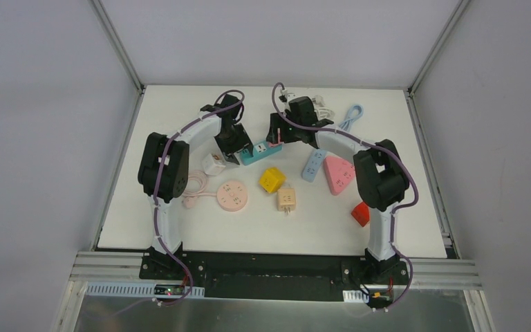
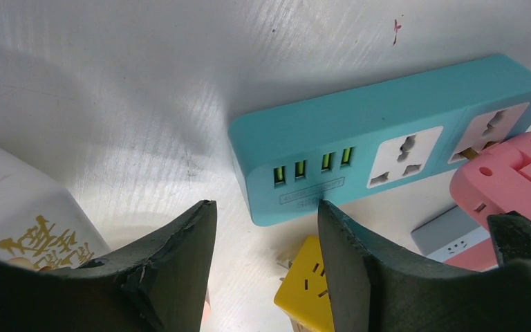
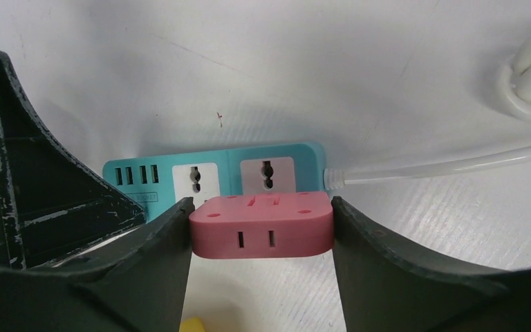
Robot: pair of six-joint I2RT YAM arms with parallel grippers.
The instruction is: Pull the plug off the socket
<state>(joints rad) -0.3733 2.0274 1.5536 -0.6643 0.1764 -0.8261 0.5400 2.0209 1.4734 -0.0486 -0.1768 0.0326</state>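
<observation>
**Pink plug clamped at the teal strip's cable-end outlet**

The pink plug [image 3: 261,225] sits against the teal power strip [image 3: 225,153], in front of the outlet nearest the strip's white cable [image 3: 456,166]. The left wrist view shows a brass pin spanning the gap between plug and outlet. How far it is seated cannot be told.

The right gripper [image 3: 260,228] has its jaws closed on the plug, one finger pressed to each short side.

The left gripper [image 2: 266,214] is at the strip's opposite end, by the four USB ports. Its jaws stand apart and hold nothing. Whether either finger touches the strip cannot be told.

The strip lies toward the far middle of the white table [image 1: 180,124]. A white cube adapter [image 1: 213,164] is just beside the strip's USB end, and a yellow cube adapter [image 1: 271,179] lies nearer the arms. A round pink socket [image 1: 234,194], a beige adapter [image 1: 287,199], a pale blue strip [image 1: 313,165], a pink triangular socket [image 1: 339,173] and a red adapter [image 1: 360,214] lie spread across the near half.
</observation>
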